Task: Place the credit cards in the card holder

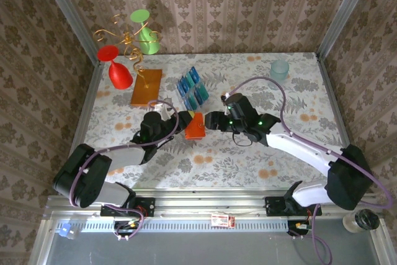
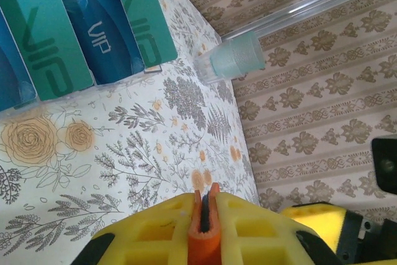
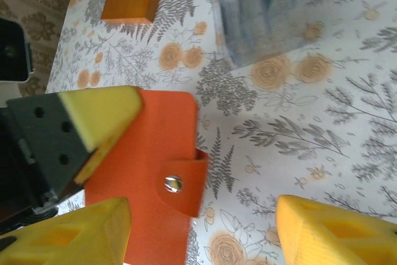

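L gripper (image 2: 205, 210) tight on card holder (image 3: 149, 147)

Orange-red card holder (image 1: 195, 126) shut and gripped; credit cards (image 1: 192, 90) upright in their rack.
The card holder is a squarish folded wallet, its snap tab fastened across the open edge. It is pinched at one side by the closed left gripper (image 1: 185, 122), and whether it rests on the tabletop is unclear. The teal and dark blue credit cards, printed "VIP", stand on edge side by side in a clear slotted rack (image 3: 248, 23) near the holder, on its far side.
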`<act>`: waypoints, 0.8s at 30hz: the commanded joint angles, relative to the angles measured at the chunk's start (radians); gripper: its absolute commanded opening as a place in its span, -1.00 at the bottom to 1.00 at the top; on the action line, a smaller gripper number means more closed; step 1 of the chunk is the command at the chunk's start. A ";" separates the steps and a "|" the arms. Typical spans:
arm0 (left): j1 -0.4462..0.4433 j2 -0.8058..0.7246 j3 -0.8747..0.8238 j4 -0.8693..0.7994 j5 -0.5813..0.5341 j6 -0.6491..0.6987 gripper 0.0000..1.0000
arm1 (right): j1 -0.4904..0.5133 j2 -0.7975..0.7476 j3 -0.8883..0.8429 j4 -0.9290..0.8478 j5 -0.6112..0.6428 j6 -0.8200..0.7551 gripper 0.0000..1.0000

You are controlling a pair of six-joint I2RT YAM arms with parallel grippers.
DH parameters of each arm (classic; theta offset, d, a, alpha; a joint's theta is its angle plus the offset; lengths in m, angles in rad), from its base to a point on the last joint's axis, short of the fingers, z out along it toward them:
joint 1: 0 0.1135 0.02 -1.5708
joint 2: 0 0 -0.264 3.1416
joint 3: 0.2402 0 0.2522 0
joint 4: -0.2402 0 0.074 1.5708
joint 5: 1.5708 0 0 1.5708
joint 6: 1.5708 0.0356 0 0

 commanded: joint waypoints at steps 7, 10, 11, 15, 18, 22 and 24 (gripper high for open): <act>0.001 0.018 0.017 0.078 0.014 -0.047 -1.00 | 0.085 0.192 0.173 -0.115 0.112 -0.071 0.18; 0.001 0.005 0.014 0.078 0.006 -0.055 -1.00 | 0.090 0.227 0.175 -0.122 0.146 -0.068 0.07; 0.001 0.001 0.014 0.075 0.005 -0.056 -1.00 | 0.091 0.234 0.173 -0.124 0.155 -0.068 0.02; 0.000 -0.018 0.018 0.060 -0.002 -0.053 -1.00 | 0.089 0.249 0.153 -0.129 0.206 -0.060 -0.39; 0.000 -0.028 0.020 0.051 -0.008 -0.049 -1.00 | 0.088 0.252 0.136 -0.123 0.213 -0.054 -0.62; -0.003 -0.028 0.025 0.048 -0.011 -0.046 -1.00 | 0.086 0.258 0.118 -0.103 0.202 -0.041 -1.00; -0.004 -0.026 0.027 0.048 -0.013 -0.047 -1.00 | 0.082 0.258 0.096 -0.092 0.196 -0.031 -1.00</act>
